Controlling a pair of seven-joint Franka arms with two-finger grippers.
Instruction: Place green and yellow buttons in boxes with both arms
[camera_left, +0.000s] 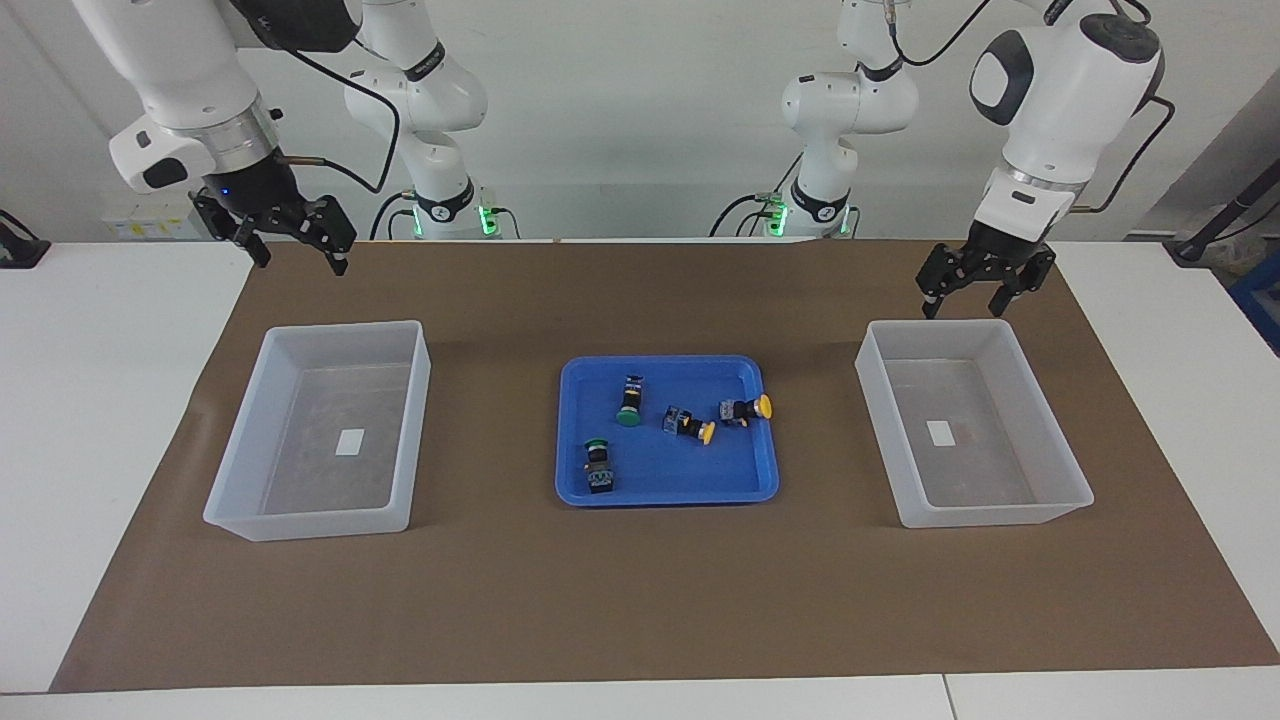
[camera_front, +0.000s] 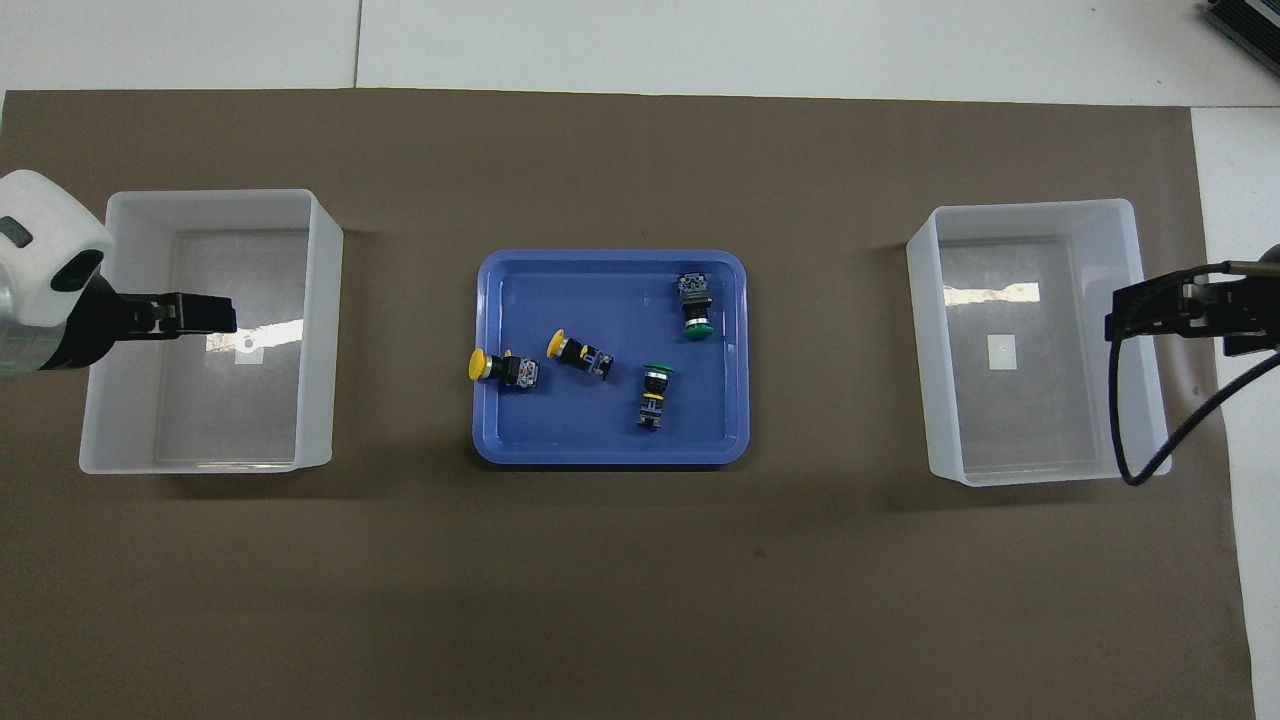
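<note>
Nearest the camera, brown mat, and on it a blue tray midway between two boxes.

Nothing done yet, judging by the layout. Box at the left arm's end holds only its white label; same for the box at the right arm's end. All four buttons lie on their sides in the tray:
- Green button near the tray's middle.
- Second green button farther from the robots, toward the right arm's end of the tray.
- Yellow button close beside the first green one.
- Second yellow button with its cap against the tray's rim at the left arm's end.

Four picks and four drops left, then, presumably split between the arms.

Left gripper raised above the inside of its box, fingers spread, holding nothing. Right gripper higher up, over the other box, fingers likewise spread and empty.

No contact anywhere: every button well apart from both pairs of fingers, with part of a box and a strip of mat between each gripper and the tray. Yellow pair closer to the left gripper's reach, second green button closer to the right gripper's.
</note>
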